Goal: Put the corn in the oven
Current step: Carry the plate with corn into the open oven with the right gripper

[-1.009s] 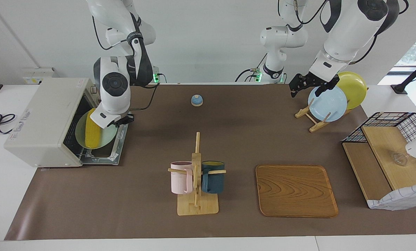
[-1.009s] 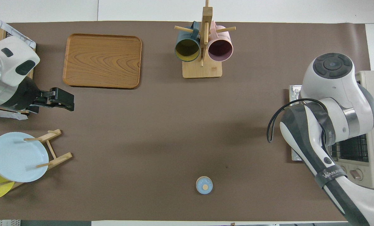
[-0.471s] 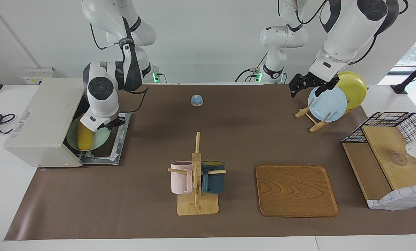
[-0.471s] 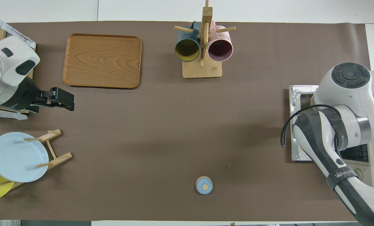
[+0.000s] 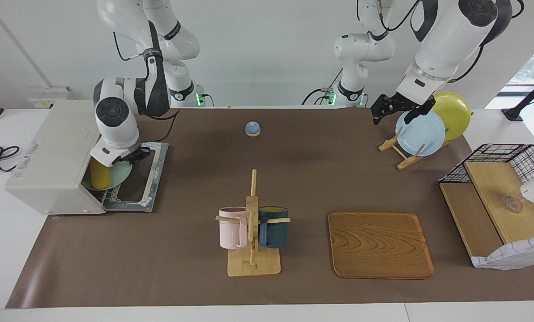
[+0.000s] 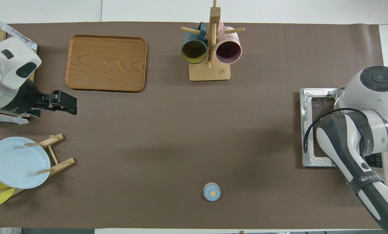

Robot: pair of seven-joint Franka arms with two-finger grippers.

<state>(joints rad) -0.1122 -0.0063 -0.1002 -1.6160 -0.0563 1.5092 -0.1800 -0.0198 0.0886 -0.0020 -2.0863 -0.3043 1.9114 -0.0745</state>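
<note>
The yellow corn lies on a pale green plate, which is partly inside the mouth of the off-white oven. The oven's door lies open and flat on the table. My right gripper is shut on the plate's rim, just over the door. In the overhead view the right arm hides the corn and the plate, and only the oven door shows. My left gripper waits open and empty in the air over the plate rack; the overhead view also shows the left gripper.
A wooden rack holds a light blue plate and a yellow plate. A mug tree with a pink and a dark blue mug stands mid-table beside a wooden tray. A small blue bell sits near the robots. A wire shelf is at the left arm's end.
The right arm has carried the plate with the corn from over the open door deeper into the oven's mouth. The left arm has not moved.
</note>
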